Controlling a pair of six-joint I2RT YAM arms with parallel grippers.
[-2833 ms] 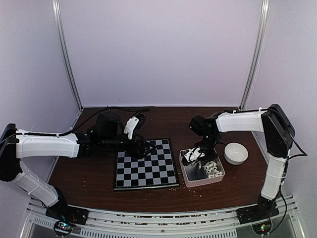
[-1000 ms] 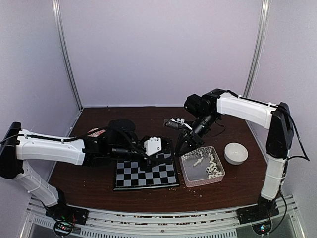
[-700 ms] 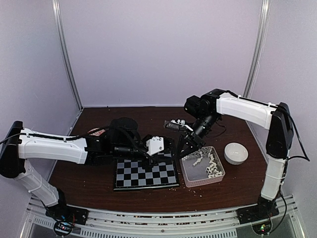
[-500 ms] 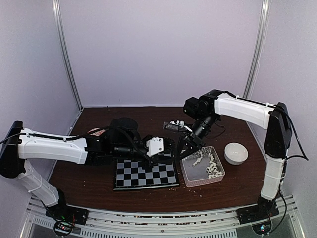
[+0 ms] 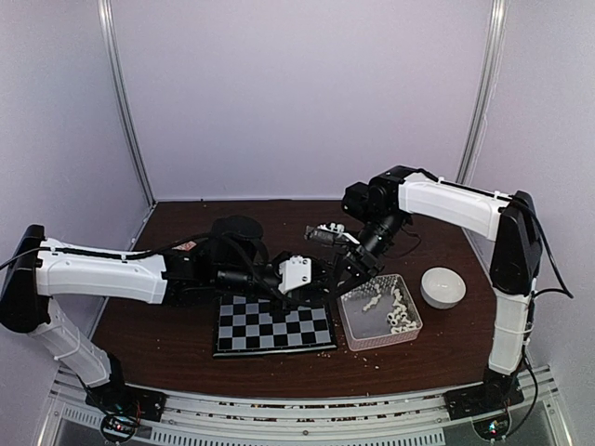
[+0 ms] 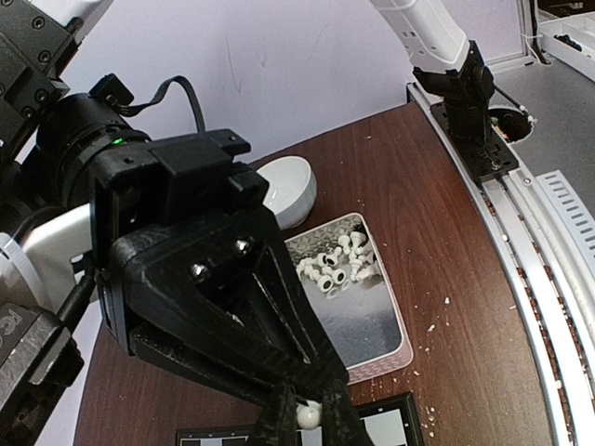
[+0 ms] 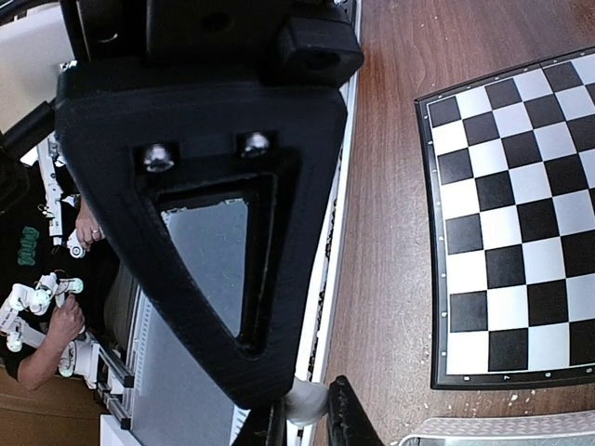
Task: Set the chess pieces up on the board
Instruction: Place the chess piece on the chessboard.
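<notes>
Left jaws seemingly around chess piece (image 6: pixel 308 414)

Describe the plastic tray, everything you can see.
The tray is a shallow rectangular tub of clear plastic with a pale rim, flat on the dark wooden table just right of the board. White chess pieces are heaped along its right side; a few more lie loose on the rest of its floor. A white bowl stands to its right, apart from it. Crumbs dot the table around it.
</notes>
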